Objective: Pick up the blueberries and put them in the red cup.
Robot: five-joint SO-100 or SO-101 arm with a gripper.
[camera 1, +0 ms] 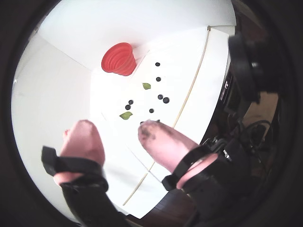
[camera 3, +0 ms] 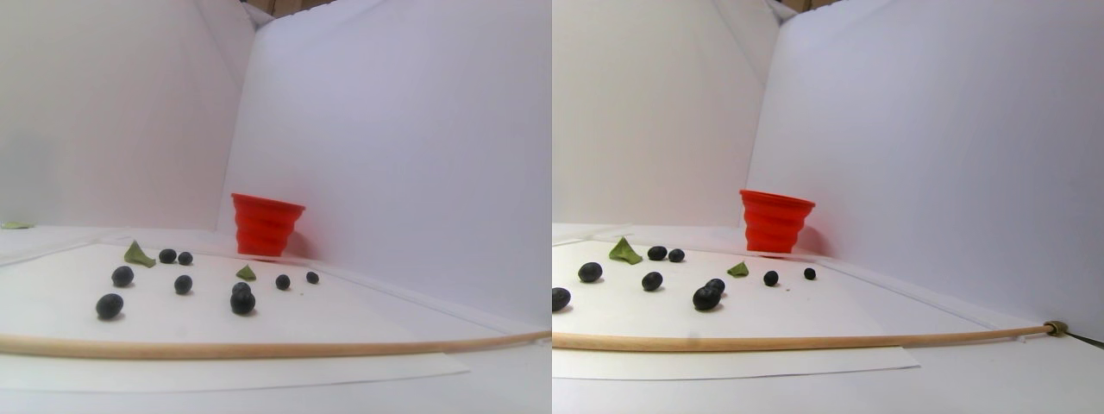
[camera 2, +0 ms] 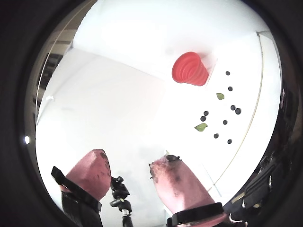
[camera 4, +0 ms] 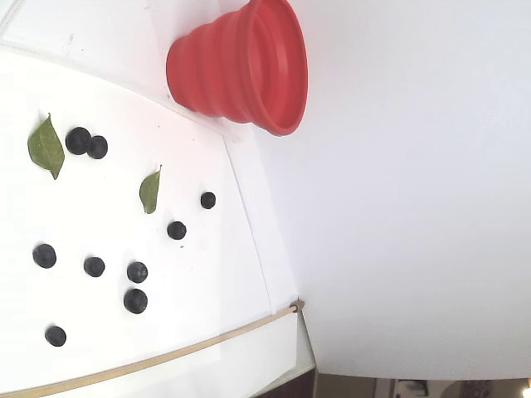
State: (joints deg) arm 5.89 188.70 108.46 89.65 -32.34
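White paper (camera 4: 108,348) holds round blueberries (camera 4: 135,300), ribbed cup (camera 4: 241,66).

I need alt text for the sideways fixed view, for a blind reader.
A red cup stands near a white wall, the picture lying on its side. Nine dark blueberries and two green leaves lie scattered on white paper, with a thin wooden stick along its edge.

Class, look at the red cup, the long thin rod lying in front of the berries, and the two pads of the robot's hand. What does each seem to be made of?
Red cup: probably matte silicone or soft plastic, judging by its stepped, ribbed walls.
Rod: likely wood, pale tan, unpainted and slightly bowed.
Pads of the hand: pink, dull, rubbery-looking covers with dark smudges; exact material unclear.
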